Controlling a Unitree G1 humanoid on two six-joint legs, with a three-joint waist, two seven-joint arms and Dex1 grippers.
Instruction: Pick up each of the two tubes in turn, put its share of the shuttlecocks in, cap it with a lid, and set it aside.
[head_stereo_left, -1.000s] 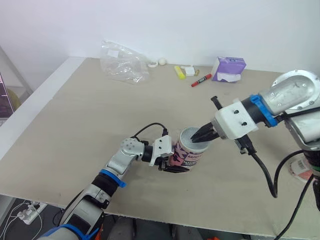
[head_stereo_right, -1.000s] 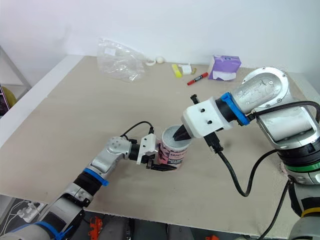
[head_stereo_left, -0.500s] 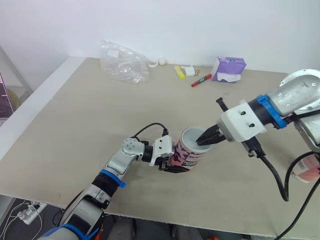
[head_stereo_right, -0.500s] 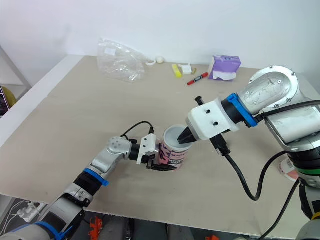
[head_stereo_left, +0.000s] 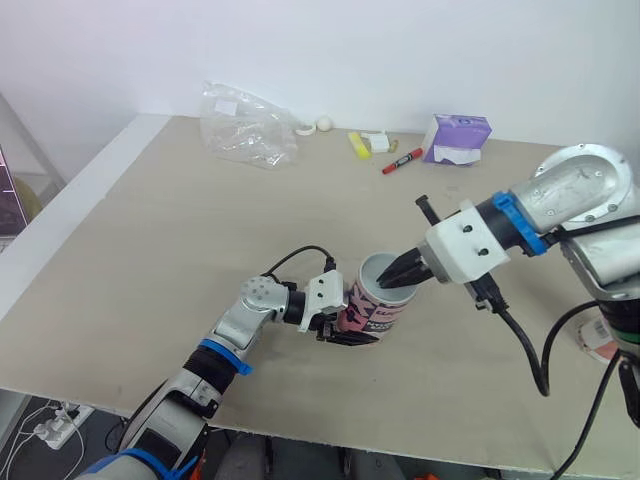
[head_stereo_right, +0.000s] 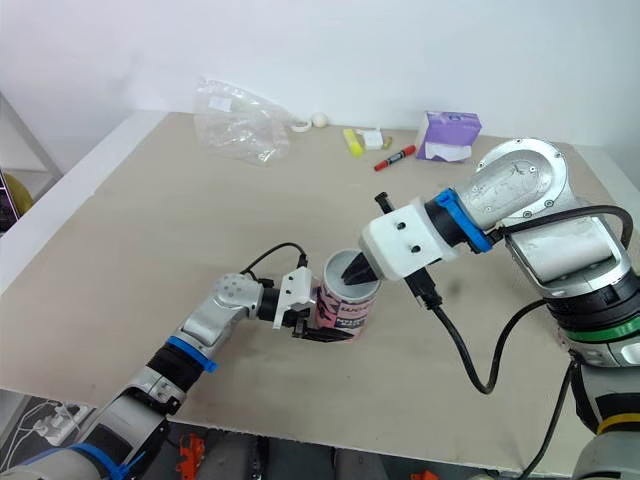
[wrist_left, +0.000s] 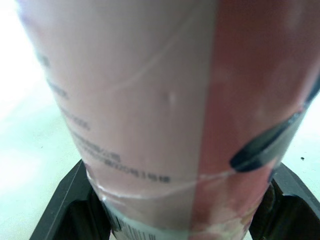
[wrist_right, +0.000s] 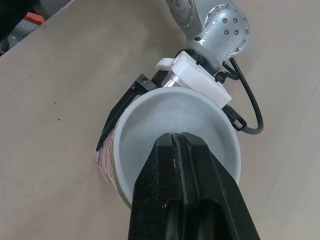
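Left eye view, left gripper (head_stereo_left: 350, 324) clasping pink tube (head_stereo_left: 386, 311), print unreadable, right gripper (head_stereo_left: 390, 282) closed inside mouth

My left gripper (head_stereo_left: 345, 322) clasps the pink printed tube (head_stereo_left: 375, 312) by its lower wall, one black finger along each side, low over the beige table (head_stereo_left: 150, 250). The tube's white mouth faces up and is uncapped. My right gripper (head_stereo_left: 393, 280) has its fingers pressed together into a point, and the tips sit inside the mouth. Along the far edge lie a crumpled clear plastic bag (head_stereo_left: 245, 125), a small white ball (head_stereo_left: 325, 123), a yellow highlighter (head_stereo_left: 357, 144), a red marker (head_stereo_left: 402, 160) and a purple tissue box (head_stereo_left: 458, 138).
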